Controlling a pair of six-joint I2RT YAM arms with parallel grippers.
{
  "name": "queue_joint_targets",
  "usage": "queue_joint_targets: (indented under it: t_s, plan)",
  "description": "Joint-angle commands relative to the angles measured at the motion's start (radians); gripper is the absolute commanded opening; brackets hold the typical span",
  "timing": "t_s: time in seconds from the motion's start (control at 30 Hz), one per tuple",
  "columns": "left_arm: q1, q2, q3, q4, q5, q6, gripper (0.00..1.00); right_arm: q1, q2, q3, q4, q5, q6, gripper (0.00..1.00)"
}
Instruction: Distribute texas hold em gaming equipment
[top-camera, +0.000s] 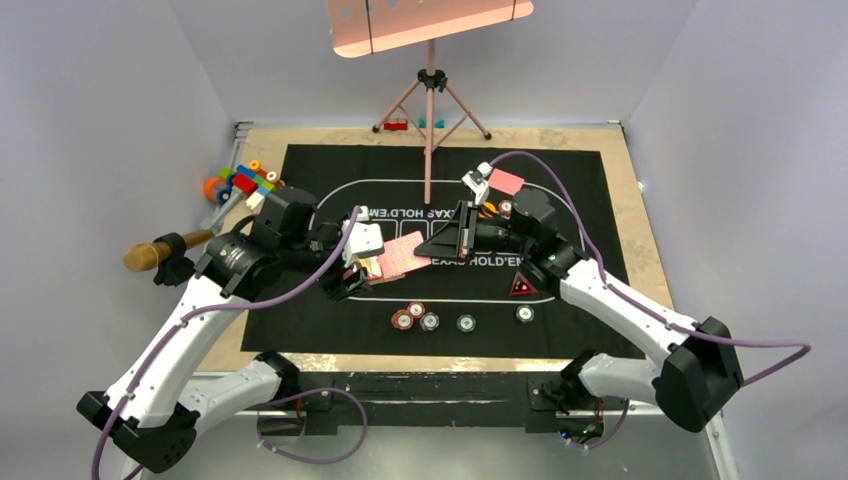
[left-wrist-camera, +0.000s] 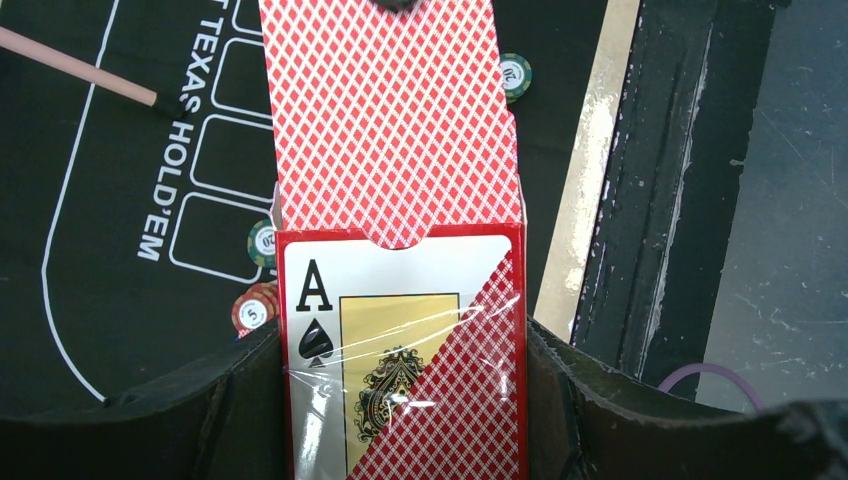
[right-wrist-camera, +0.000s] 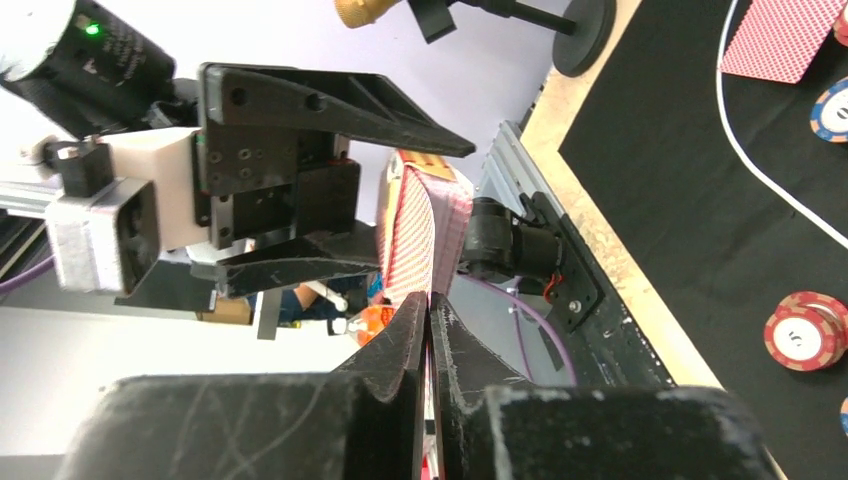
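The right claw (right-wrist-camera: 430, 312) is pressed nearly flat together, pinching the edge of a red-backed playing card (left-wrist-camera: 390, 120) that sticks out of the open card box (left-wrist-camera: 400, 380). The left claw (left-wrist-camera: 400, 420) clamps that box from both sides, ace-of-spades face towards its wrist camera. Both meet above the middle of the black mat (top-camera: 300, 300). Below them, towards the near edge of the table (top-camera: 640, 200), striped poker chips (top-camera: 410, 316) lie in a loose row, with the dark triangle (top-camera: 521, 288) nearer the right edge. A second card (top-camera: 506, 181) lies face down further back. Toy blocks (top-camera: 245, 180) sit at the far left corner.
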Motion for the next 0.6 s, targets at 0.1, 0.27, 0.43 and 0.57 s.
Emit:
queue_joint_targets:
  t_s: [0.1,0.27,0.43,0.57]
  plan:
    - [-0.002,-0.016,0.043,0.053,0.032,-0.008,0.00,-0.063,-0.112,-0.003,0.001,-0.038,0.024,0.00]
    - [-0.002,-0.018,0.043,0.048,0.031,-0.005,0.00,-0.198,-0.187,-0.013,-0.159,-0.060,-0.054,0.00]
    - [-0.002,-0.024,0.042,0.046,0.033,-0.005,0.00,-0.338,-0.221,-0.121,-0.317,-0.069,-0.157,0.00]
    - [-0.001,-0.026,0.042,0.043,0.033,-0.004,0.00,-0.412,-0.230,-0.212,-0.460,0.026,-0.260,0.00]
